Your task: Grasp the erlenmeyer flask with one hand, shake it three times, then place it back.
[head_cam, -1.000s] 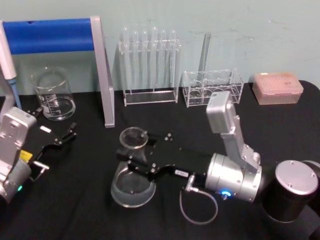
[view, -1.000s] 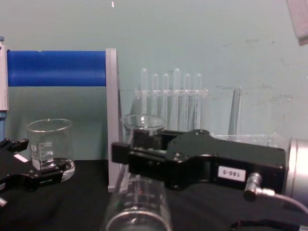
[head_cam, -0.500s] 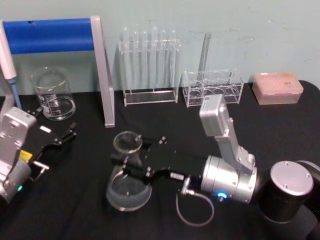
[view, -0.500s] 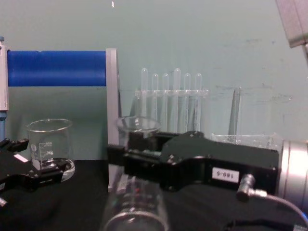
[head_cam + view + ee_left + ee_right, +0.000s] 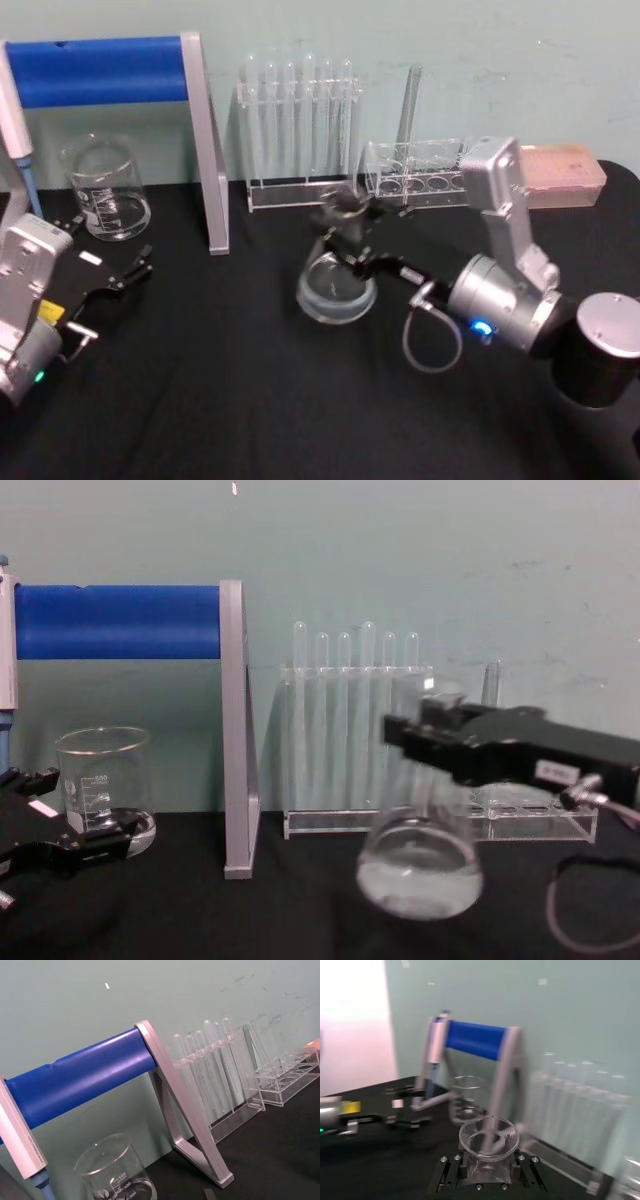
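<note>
The erlenmeyer flask (image 5: 337, 287) is clear glass with a wide round base. It is near the table's middle, just in front of the test tube racks. My right gripper (image 5: 345, 232) is shut on its narrow neck, below the flared rim. From the chest, the flask (image 5: 420, 872) hangs under the black right gripper (image 5: 432, 742) and looks tilted and smeared. The right wrist view looks down on the flask rim (image 5: 488, 1137) between the two fingers (image 5: 451, 1170). My left gripper (image 5: 118, 275) rests open at the table's left, also low at the left as the left gripper (image 5: 62, 842).
A glass beaker (image 5: 105, 190) stands at the back left beside a blue-barred metal stand (image 5: 205, 150). A rack of test tubes (image 5: 300, 130), a second clear rack (image 5: 425, 170) and a pink box (image 5: 565, 172) line the back edge. A pipette (image 5: 15, 120) hangs at far left.
My right gripper has swung the flask from the front left of centre to the right and back toward the racks. The left arm has not moved.
</note>
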